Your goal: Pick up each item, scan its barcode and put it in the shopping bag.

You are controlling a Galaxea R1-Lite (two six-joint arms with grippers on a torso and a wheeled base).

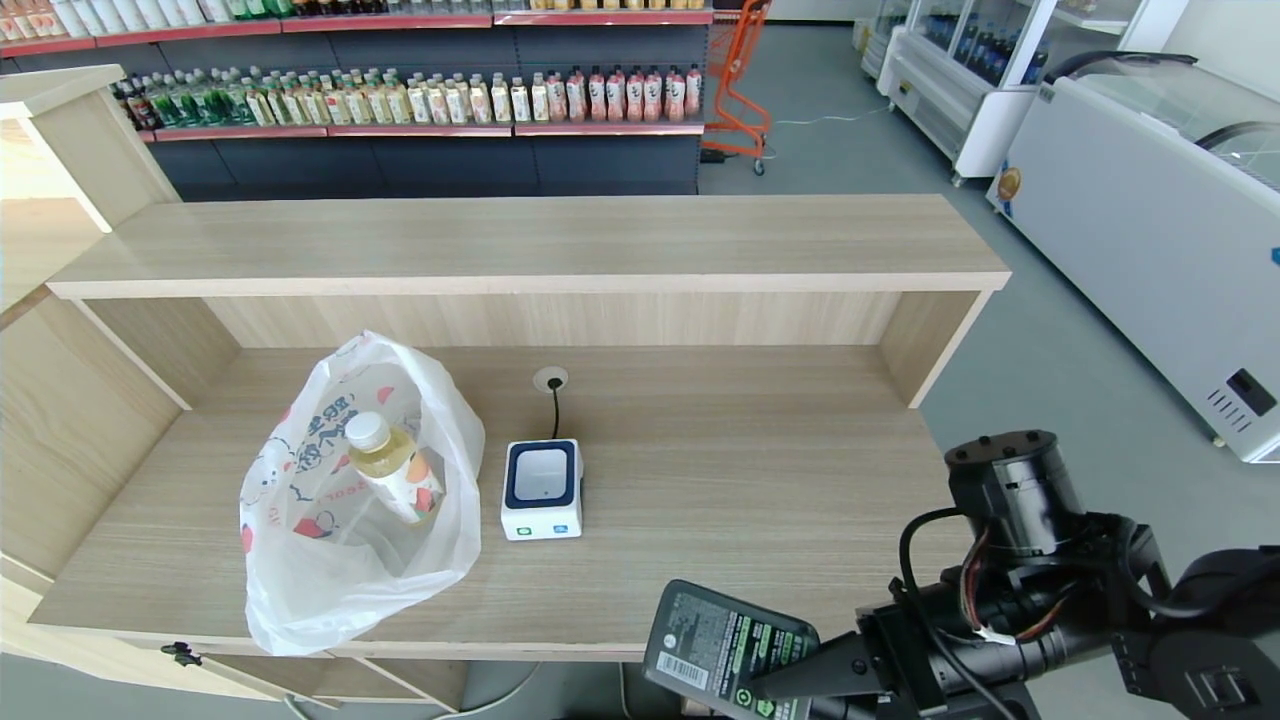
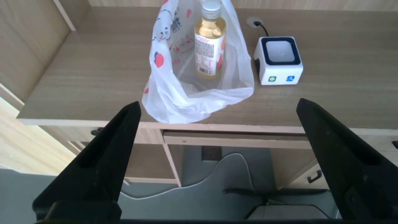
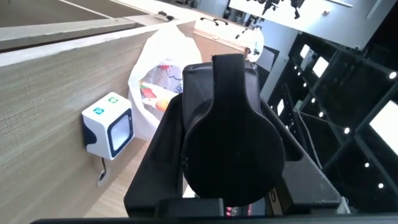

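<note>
A white plastic shopping bag (image 1: 330, 560) stands open on the left of the wooden counter (image 1: 750, 470), with a tea bottle (image 1: 392, 470) upright inside it. Right beside the bag sits the white barcode scanner (image 1: 542, 488), its dark window facing up. My right gripper (image 1: 790, 685) is shut on a dark flat package (image 1: 725, 645) with a barcode label, held just off the counter's front edge, right of the scanner. My left gripper (image 2: 214, 168) is open and holds nothing, in front of and above the counter edge, facing the bag (image 2: 186, 93) and scanner (image 2: 281, 59).
A raised ledge (image 1: 530, 245) runs along the back of the counter, with side walls at both ends. The scanner's cable goes into a hole (image 1: 551, 378) behind it. Shelves of bottles (image 1: 420, 100) and freezers (image 1: 1150, 200) stand farther off.
</note>
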